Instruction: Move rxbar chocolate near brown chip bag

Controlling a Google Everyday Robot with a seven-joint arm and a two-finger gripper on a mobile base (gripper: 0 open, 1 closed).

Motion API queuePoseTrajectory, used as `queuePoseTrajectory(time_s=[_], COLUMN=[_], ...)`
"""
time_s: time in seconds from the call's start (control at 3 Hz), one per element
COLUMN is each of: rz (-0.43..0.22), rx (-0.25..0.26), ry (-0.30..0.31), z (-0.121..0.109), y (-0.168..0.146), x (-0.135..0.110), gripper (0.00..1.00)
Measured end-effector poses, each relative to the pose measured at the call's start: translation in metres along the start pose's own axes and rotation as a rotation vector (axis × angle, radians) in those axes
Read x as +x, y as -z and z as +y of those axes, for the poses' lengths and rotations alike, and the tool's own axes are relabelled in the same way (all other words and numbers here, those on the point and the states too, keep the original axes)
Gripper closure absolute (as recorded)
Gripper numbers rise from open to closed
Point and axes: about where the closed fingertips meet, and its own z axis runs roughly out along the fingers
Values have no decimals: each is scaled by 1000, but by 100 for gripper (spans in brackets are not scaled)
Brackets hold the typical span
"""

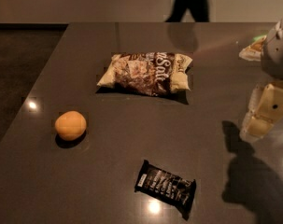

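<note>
The rxbar chocolate [166,187], a small flat black bar with white lettering, lies near the front edge of the dark table [131,139]. The brown chip bag [147,73], crinkled with cream ends and white script, lies flat at the table's middle back. My gripper [262,115], cream-coloured, hangs above the table at the right edge of the view, well to the right of both and holding nothing that shows.
A round orange fruit [70,125] sits at the left of the table. A light-coloured finger of my gripper shows at the far right back. A person [192,1] walks behind the table. The table's left edge drops to a dark floor.
</note>
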Motion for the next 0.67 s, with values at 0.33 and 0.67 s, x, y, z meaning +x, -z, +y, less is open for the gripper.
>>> queuePoseTrajectory(time_s=[0.33,0.67], rz=[-73,-128], rx=[-31,-69], ry=[36,59], z=[42,73], y=[-23,-50], x=[-18,-34], gripper=[0,0])
